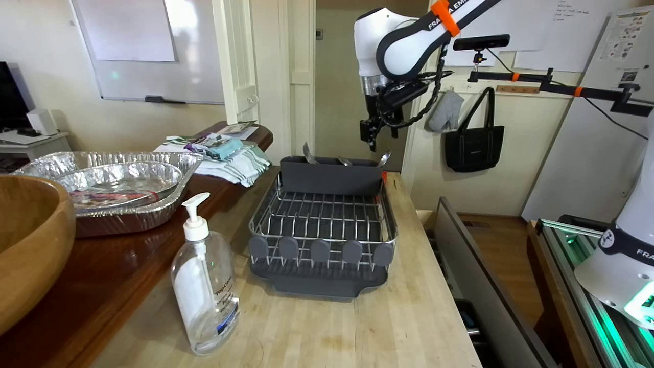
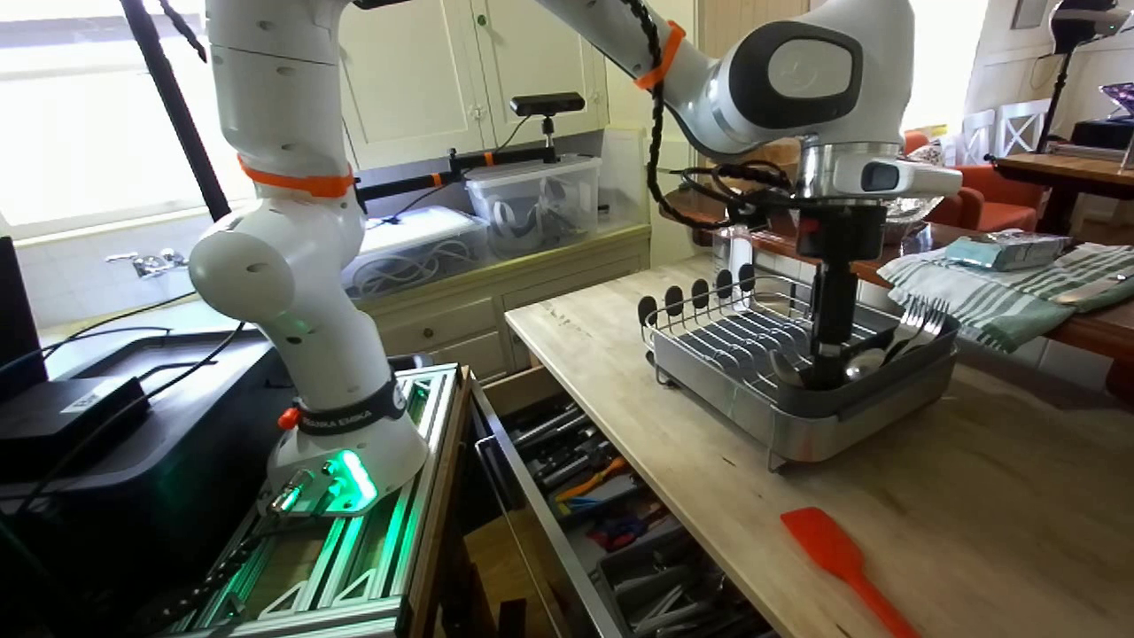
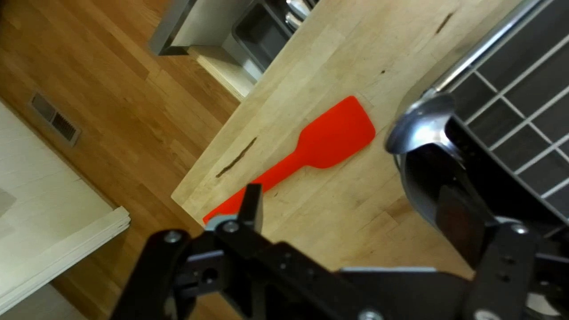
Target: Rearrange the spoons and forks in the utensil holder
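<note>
- Sitting well left of the pincer [image 2: 827, 365] and lower, in an exterior view: pulled-out drawer [image 2: 549, 540]. Doesn't look part of this job.
- Nearer left, running on behind the pincer: dish rack [image 2: 718, 390], with the dark utensil holder [image 2: 904, 377] at its end.
- Just left of pincer: end spoon [image 2: 785, 368], bowl up, leaning, at the holder's arm-side end. Wrist view puts it right by the pincer; contact, can't tell. Probably next one to move.
- Pincer itself: pointing down close to the holder, fingers [image 3: 252, 206] spread wide, nothing in the grip. Wrist view shows countertop [image 3: 320, 222] and red spatula [image 3: 320, 144] through the gap. Spatula lies flat, lower than pincer, not in the task.
- Just right of pincer: middle spoon [image 2: 864, 363], bowl up, roughly mid-holder. Which compartment, can't tell.
- Farther right: forks [image 2: 928, 323], at least two, tines up, leaning side by side at the opposite end of the holder.
- Progress, my read: forks are grouped, so that half may be done. Spoons stand apart, one either side of pincer, so likely at least one pick and re-place left. Target order isn't stated, so can't call it finished. No utensil is in transit; both spoons and the forks are in the holder.
</note>
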Robot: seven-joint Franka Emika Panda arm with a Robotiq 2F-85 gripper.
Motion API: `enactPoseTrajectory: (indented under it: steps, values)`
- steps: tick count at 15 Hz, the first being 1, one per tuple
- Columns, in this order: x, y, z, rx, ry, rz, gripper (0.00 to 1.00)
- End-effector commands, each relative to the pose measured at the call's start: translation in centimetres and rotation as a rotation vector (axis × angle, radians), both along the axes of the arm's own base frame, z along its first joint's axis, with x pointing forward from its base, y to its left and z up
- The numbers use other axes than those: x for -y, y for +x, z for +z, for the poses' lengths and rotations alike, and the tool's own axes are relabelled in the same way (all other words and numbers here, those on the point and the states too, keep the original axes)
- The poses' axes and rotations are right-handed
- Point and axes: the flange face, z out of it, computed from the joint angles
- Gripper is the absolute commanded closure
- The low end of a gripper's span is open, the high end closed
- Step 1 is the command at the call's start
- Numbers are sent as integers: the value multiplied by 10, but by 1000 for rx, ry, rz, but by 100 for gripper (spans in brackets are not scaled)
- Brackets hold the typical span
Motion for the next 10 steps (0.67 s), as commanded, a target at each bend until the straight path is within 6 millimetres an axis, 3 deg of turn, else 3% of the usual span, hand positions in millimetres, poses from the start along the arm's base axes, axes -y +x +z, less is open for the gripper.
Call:
enactPoseTrajectory:
  steps: [1, 10]
  values:
    - [-2, 10, 0, 78, 91, -100, 0]
    - [-5, 45, -8, 262, 143, -341, 0]
